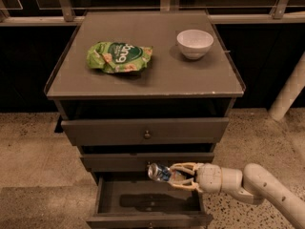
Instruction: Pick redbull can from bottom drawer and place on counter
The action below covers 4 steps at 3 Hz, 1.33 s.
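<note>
My gripper (177, 175) comes in from the lower right and is shut on the redbull can (159, 172), a slim silver-and-blue can lying on its side with its shiny end pointing left. The can hangs in the air above the open bottom drawer (147, 204), just in front of the middle drawer's face. The drawer is pulled out and shows only the can's shadow on its floor. The counter (157, 78), the flat grey top of the cabinet, is well above the gripper.
On the counter lie a green snack bag (119, 57) at the left and a white bowl (194, 43) at the back right. The top drawer (145, 130) and middle drawer (143, 160) are closed. A white post (288, 89) stands at the right on the speckled floor.
</note>
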{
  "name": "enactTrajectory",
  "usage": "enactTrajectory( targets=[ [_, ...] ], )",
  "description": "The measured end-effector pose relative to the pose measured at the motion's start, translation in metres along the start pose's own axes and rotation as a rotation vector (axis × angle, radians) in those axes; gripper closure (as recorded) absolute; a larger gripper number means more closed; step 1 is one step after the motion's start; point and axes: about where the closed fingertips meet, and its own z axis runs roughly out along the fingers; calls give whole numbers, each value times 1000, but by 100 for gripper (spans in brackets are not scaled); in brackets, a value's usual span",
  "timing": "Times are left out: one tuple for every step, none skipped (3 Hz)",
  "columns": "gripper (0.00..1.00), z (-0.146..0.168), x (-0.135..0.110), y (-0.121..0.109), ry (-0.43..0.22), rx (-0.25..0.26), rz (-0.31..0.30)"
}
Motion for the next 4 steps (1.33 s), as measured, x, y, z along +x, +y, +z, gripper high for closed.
enactTrajectory(
  targets=[
    [100, -4, -22, -9, -58, 14, -4],
    [100, -13, -61, -38, -132, 5, -33],
    [100, -21, -96, -71, -188, -26, -55],
    [100, -22, -137, -99, -200, -70, -96]
  ],
)
